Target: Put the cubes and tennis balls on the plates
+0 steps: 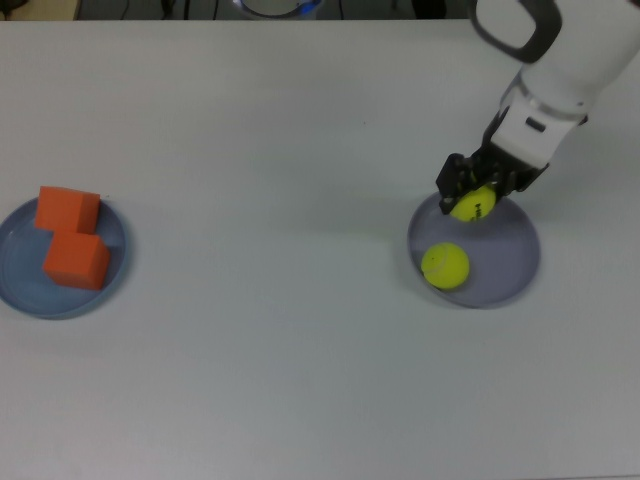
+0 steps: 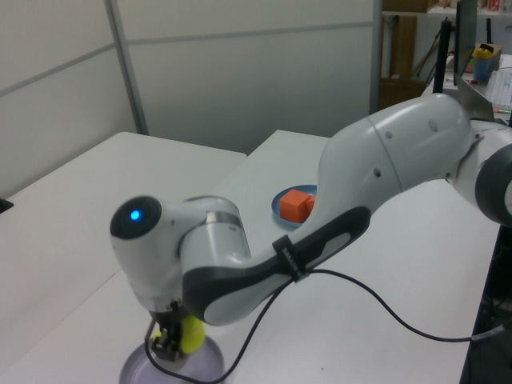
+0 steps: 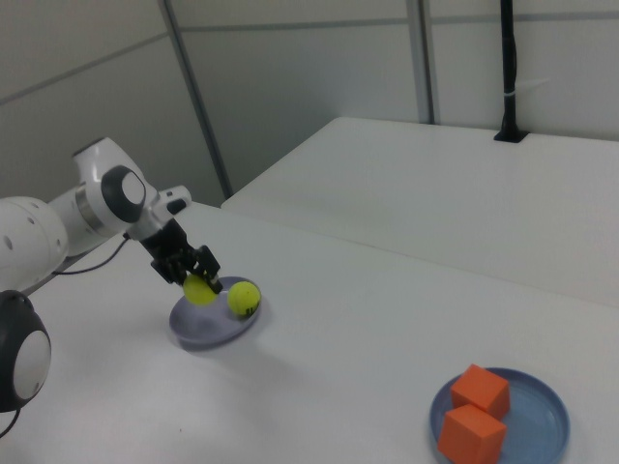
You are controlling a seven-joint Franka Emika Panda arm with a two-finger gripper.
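In the top view, one tennis ball (image 1: 445, 266) rests on the lavender plate (image 1: 512, 268), near its 8 o'clock rim. At the plate's 11 o'clock edge the gripper (image 1: 477, 189) pinches the second ball (image 1: 473, 205), apparently held over it for release. Far toward 9 o'clock, both orange cubes (image 1: 70, 236) sit on the blue plate (image 1: 20, 285).
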